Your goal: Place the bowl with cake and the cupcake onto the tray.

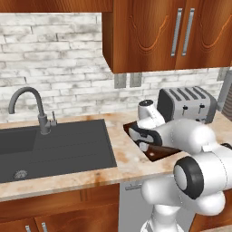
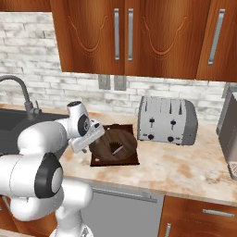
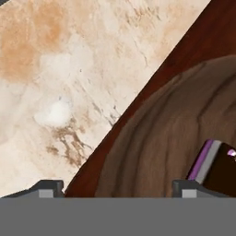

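Operator: State the end effector condition.

Technician: The gripper (image 3: 118, 186) has its jaws apart. In the hand view the two fingertips (image 3: 46, 186) stand wide, one over the marbled counter (image 3: 69, 69), the other over the inner wall of the bowl with cake (image 3: 166, 138). They straddle the bowl's rim, and nothing is clamped between them.

Operator: Location of the task items?

Technician: The bowl (image 2: 113, 144) sits on the tray (image 2: 132, 161), covering most of the board, with the purplish cake piece (image 2: 116, 149) near its middle. The tray lies on the counter between the sink (image 1: 54, 145) and the toaster (image 2: 167, 121). I cannot locate the cupcake.

Operator: Why that placement?

Technician: Judged from the layout, the bowl step is complete: the bowl rests flat on the board and the open jaws indicate release. The cupcake step remains.

Operator: Arm pose?

Technician: The arm reaches forward from the base, with the wrist (image 2: 83, 127) bent down over the tray's sink-side edge and the hand low at the bowl's rim. Lift clear before moving sideways, or a fingertip may catch the rim.
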